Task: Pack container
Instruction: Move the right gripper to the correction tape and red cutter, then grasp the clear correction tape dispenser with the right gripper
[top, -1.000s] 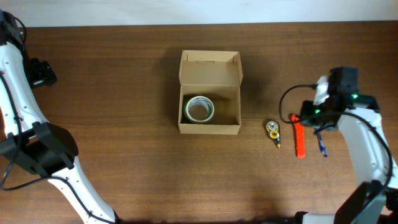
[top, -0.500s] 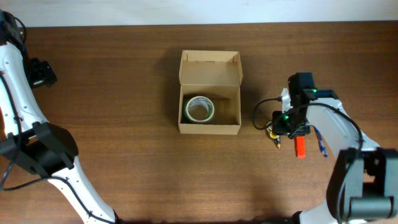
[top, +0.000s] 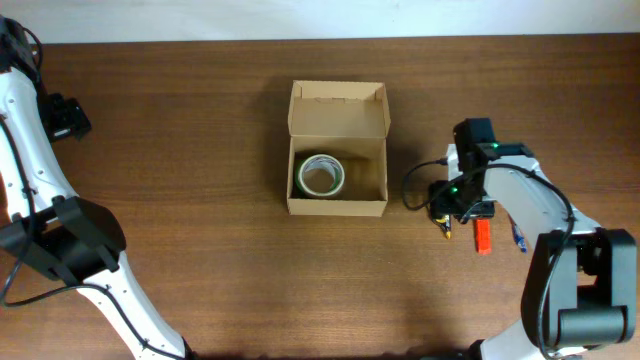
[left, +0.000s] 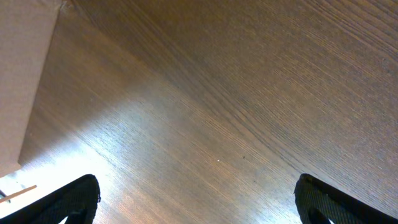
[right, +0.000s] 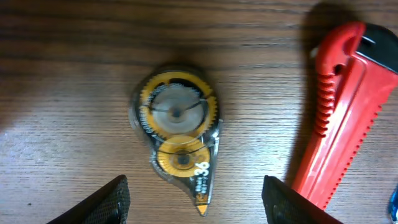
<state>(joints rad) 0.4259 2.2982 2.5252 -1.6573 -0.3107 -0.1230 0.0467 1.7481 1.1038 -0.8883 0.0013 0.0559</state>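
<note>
— Right jaws?
— We note them released, spread over a correction-tape dispenser (right: 177, 140); red cutter (right: 333, 112) just beside it.
— Left jaws?
— Released too, above the table (left: 217, 124).
— The box (top: 337, 207)?
— We see it mid-table, lid (top: 338, 110) up, tape roll (top: 321, 176) inside.

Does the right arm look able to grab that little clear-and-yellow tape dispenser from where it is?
Probably yes: the right claw hangs open directly over the clear-and-yellow correction tape dispenser, with nothing covering it. The red plastic utility knife lies beside it, apart.

Open brown cardboard container (top: 337, 205), mid-table
</note>
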